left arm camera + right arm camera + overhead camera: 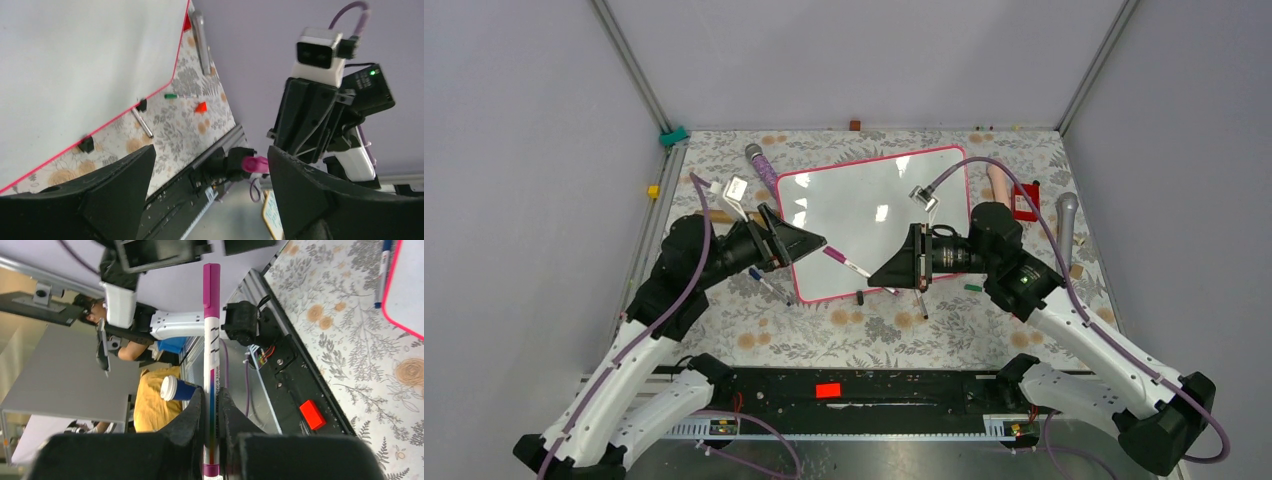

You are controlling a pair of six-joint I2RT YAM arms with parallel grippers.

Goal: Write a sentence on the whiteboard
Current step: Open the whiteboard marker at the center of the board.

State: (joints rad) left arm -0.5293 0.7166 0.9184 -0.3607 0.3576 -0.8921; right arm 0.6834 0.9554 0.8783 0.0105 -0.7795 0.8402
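Note:
The whiteboard (874, 215) lies flat mid-table, white with a pink frame, and its surface is blank; no sentence shows. My right gripper (879, 273) is shut on a purple-pink marker (848, 263) and holds it level over the board's near part. In the right wrist view the capped marker (211, 340) sticks out from between my fingers (192, 415). My left gripper (812, 243) is open at the board's left edge, facing the marker. In the left wrist view the marker's pink cap (255, 164) shows end-on close to my right finger (300, 185). The board (75, 60) fills the upper left there.
Loose pens lie along the board's near edge: a blue one (769, 287), a grey one (921, 303), a green one (972, 287), and a black cap (860, 296). A purple microphone (762, 160) lies at back left. A red box (1025, 200) and a grey microphone (1065, 215) lie at right.

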